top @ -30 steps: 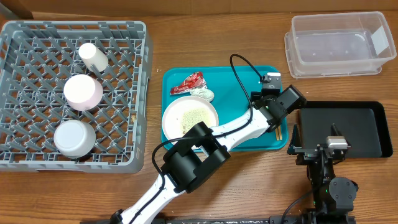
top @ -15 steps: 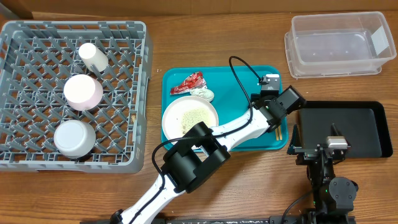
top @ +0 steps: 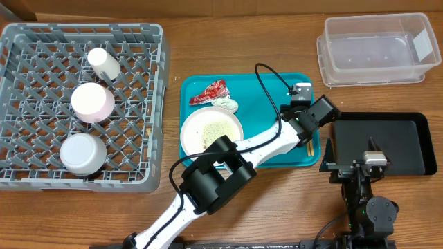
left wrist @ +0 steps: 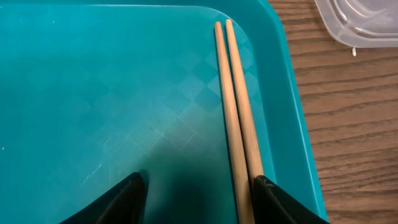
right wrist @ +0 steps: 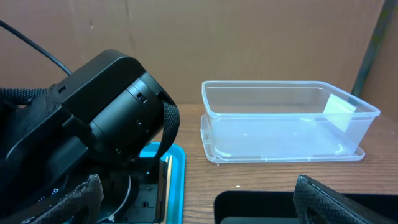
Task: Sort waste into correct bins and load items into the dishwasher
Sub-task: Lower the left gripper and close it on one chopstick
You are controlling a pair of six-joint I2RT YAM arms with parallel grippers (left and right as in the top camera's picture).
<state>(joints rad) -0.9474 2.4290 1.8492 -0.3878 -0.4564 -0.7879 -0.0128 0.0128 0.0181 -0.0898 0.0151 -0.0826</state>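
Note:
Two wooden chopsticks [left wrist: 237,106] lie side by side along the right edge of the flat teal tray [left wrist: 93,93]. My left gripper [left wrist: 198,194] is open and low over the tray. The chopsticks lie between its fingers, against the right one. In the overhead view, the left gripper [top: 305,133] hides most of the chopsticks [top: 310,146]. A white plate [top: 211,131] with rice crumbs, a red wrapper [top: 211,92] and a white scrap [top: 226,104] sit on the teal tray [top: 266,97]. My right gripper [right wrist: 199,199] is open and empty, at the black tray's near-left corner.
The grey dish rack [top: 28,104] at left holds a white cup [top: 104,62] and two pale bowls [top: 92,102] [top: 83,153]. The clear tub [top: 377,48] stands at the back right. The black tray [top: 387,142] lies in front of it. My right arm base [top: 360,200] is at the front.

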